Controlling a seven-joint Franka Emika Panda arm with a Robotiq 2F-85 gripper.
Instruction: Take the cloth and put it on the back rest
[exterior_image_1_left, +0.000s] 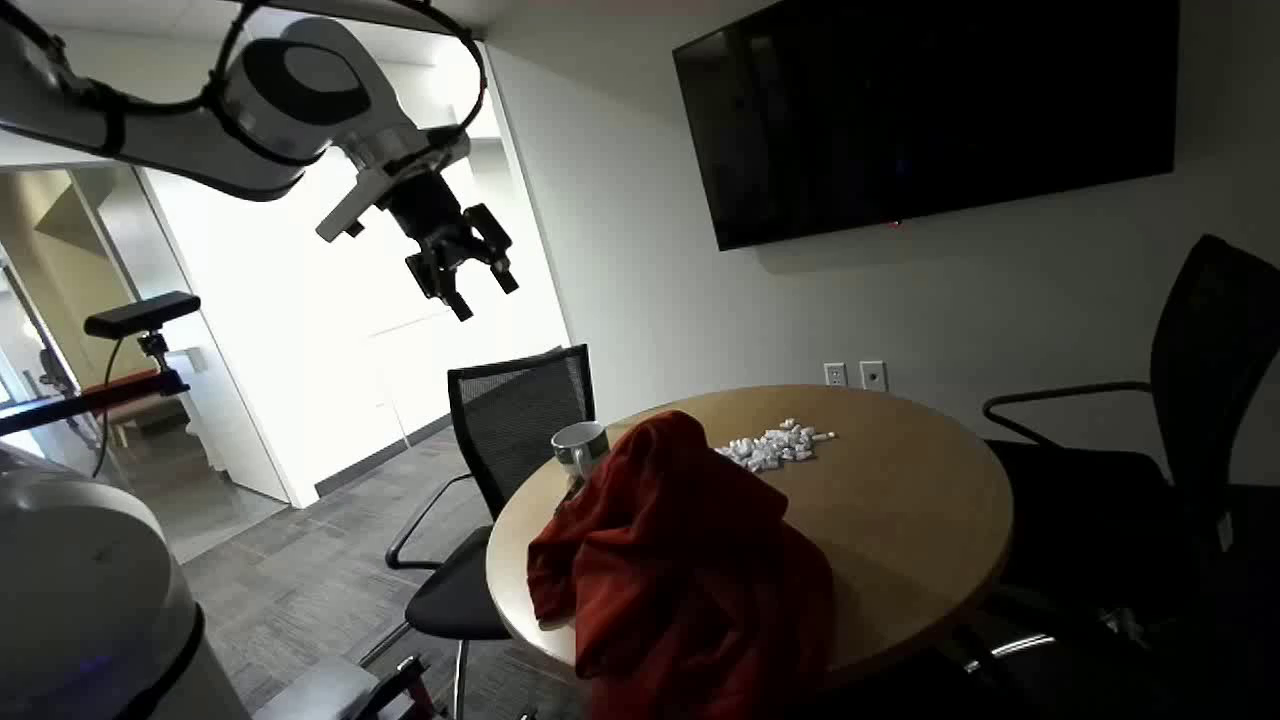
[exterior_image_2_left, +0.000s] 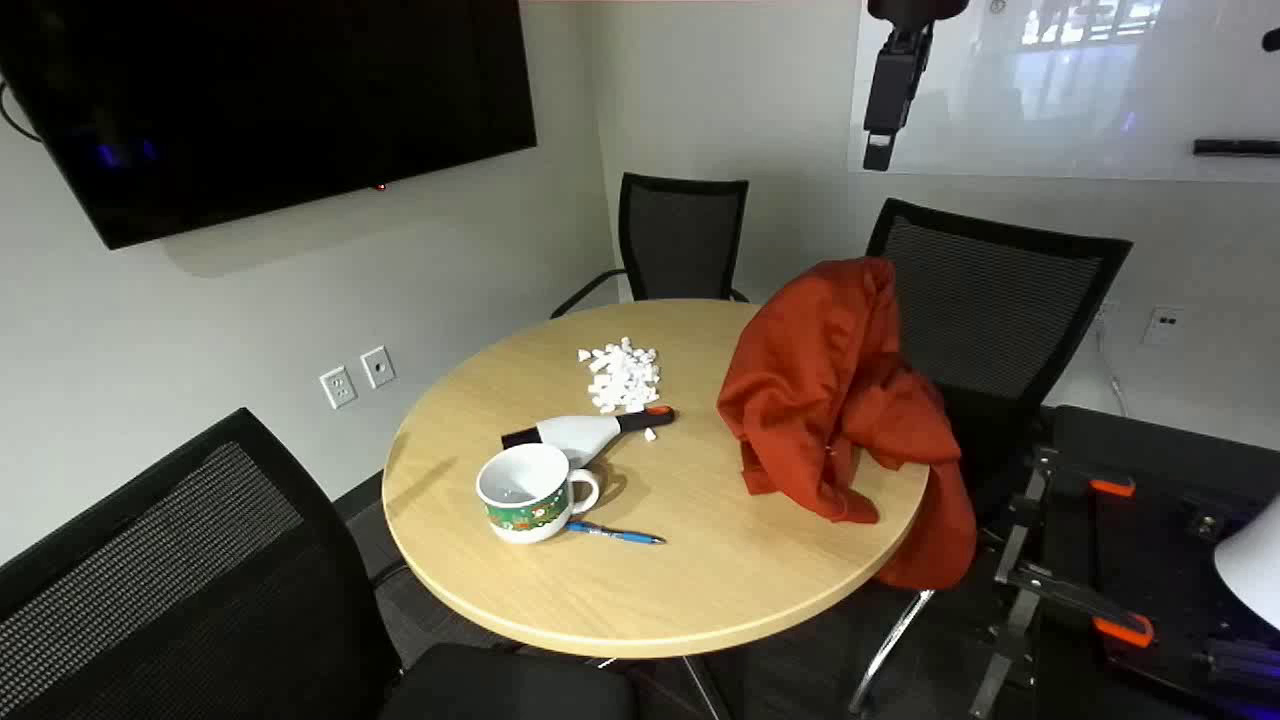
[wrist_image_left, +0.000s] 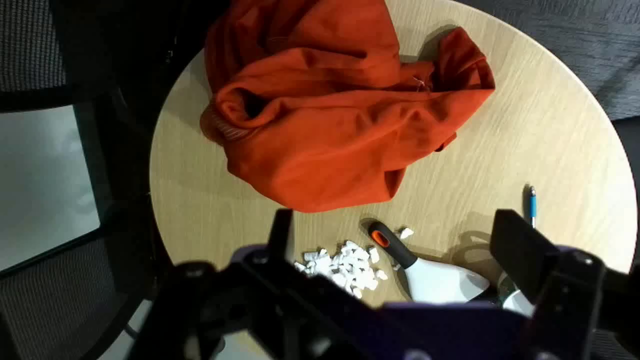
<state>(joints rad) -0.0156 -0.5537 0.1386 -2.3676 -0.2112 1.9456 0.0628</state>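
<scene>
Claw (wrist_image_left: 395, 235), nearest in the wrist view: the two fingers (wrist_image_left: 517, 242) stand wide apart. In an exterior view, the arm (exterior_image_1_left: 310, 110) carries the claw well above the counter (exterior_image_2_left: 720, 590), fingertips downward.

Cloth (exterior_image_2_left: 820, 380): red-orange, heaped on the counter and well apart from the claw. Its upper part rises to a peak; a lower part hangs over the counter edge. The heap is positioned on the side nearest the black mesh back rest (exterior_image_2_left: 1000, 290) of a chair (exterior_image_2_left: 990, 410). Contact between cloth and chair cannot be determined. In the wrist view, its folds spread across the counter and run out of frame at the top.

White pieces (exterior_image_2_left: 625, 378): small, gathered in a loose pile, with a single piece just beside the handle of the spatula (exterior_image_2_left: 580, 435). The spatula lies with its black-and-orange handle toward the pile and its pale blade toward the mug (exterior_image_2_left: 525, 495). Mug: upright, white, with a green patterned band; in the wrist view, a finger of the claw covers part of it. Pen (exterior_image_2_left: 615, 533): blue, lying near the mug.

Surroundings: a far chair (exterior_image_2_left: 685, 240) and a near chair (exterior_image_2_left: 230, 590) stand at the counter. A dark screen (exterior_image_2_left: 270, 110) is mounted on the wall (exterior_image_2_left: 240, 300), above two outlets (exterior_image_2_left: 338, 386). Behind the claw, in an exterior view, a whiteboard (exterior_image_2_left: 1050, 100) reflects light.
</scene>
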